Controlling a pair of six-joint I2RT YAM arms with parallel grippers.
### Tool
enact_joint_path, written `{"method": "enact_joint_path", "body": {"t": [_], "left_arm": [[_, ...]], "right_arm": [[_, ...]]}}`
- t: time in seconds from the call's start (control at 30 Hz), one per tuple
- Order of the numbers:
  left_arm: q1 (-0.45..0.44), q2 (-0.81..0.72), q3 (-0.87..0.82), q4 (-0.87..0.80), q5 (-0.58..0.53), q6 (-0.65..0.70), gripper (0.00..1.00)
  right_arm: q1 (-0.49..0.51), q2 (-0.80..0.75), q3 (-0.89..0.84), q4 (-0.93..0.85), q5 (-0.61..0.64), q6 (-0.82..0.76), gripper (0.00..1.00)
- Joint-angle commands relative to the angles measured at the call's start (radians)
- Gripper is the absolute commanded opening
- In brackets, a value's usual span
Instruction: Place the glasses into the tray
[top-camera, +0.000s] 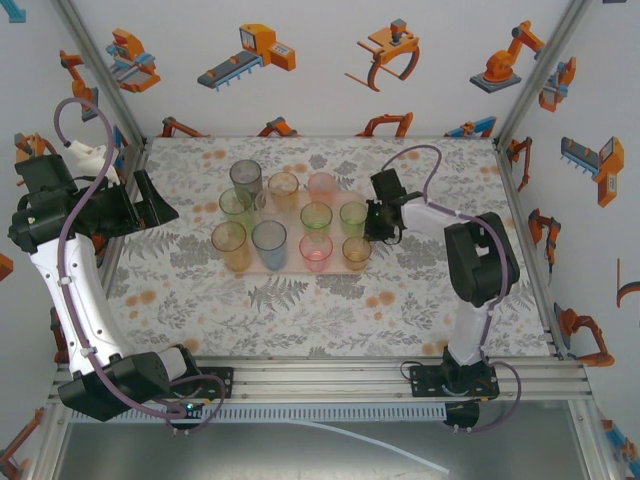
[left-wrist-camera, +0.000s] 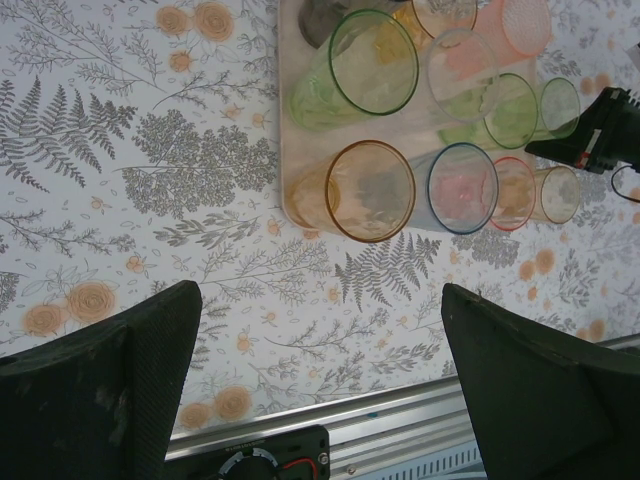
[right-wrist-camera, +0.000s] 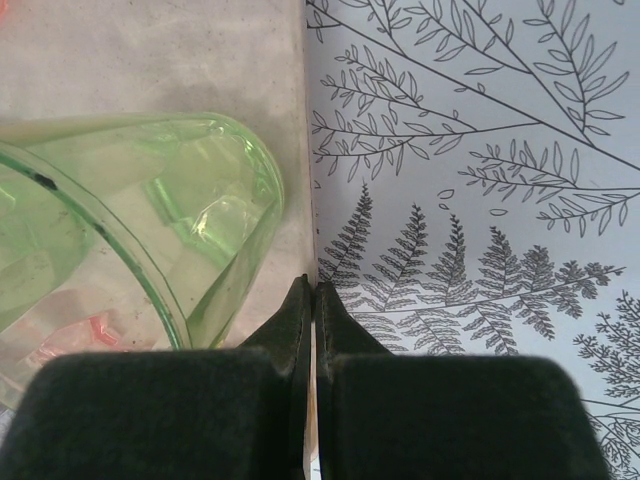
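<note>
1 fern-print table (top-camera: 300, 310) carries everything. 2 arms stand at its near edge: the left arm (top-camera: 70, 270) reaches up the left side and the right arm (top-camera: 470, 260) bends in toward the middle. Mid-table, toward the back, lies the tray (top-camera: 293, 215), with 11 glasses (top-camera: 269, 240) upright on it in 3 rough rows. Left of the tray and clear of it, the left gripper (left-wrist-camera: 320, 300) hangs with fingers spread wide, holding nothing. At the tray's right edge, the right gripper (right-wrist-camera: 315, 292) has its fingers pressed together, just beside a green glass (right-wrist-camera: 150, 220).
</note>
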Motion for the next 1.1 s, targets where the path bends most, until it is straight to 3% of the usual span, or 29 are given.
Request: {"method": "enact_joint_path", "body": {"t": [0.0, 0.37, 0.63, 1.07], "left_arm": [[0.008, -0.017, -0.008, 0.009, 0.027, -0.011, 0.97], [0.013, -0.022, -0.010, 0.010, 0.032, -0.014, 0.97], [0.012, -0.023, -0.013, 0.009, 0.035, -0.014, 0.97], [0.013, -0.022, 0.002, 0.010, 0.030, -0.009, 0.97]], "right_arm": [[-0.033, -0.034, -0.038, -0.058, 0.080, -0.019, 0.00], [-0.040, -0.051, -0.053, -0.038, 0.060, -0.024, 0.03], [-0.043, -0.035, -0.020, -0.050, 0.046, -0.049, 0.17], [-0.044, -0.067, 0.003, -0.091, 0.037, -0.064, 0.22]]}}
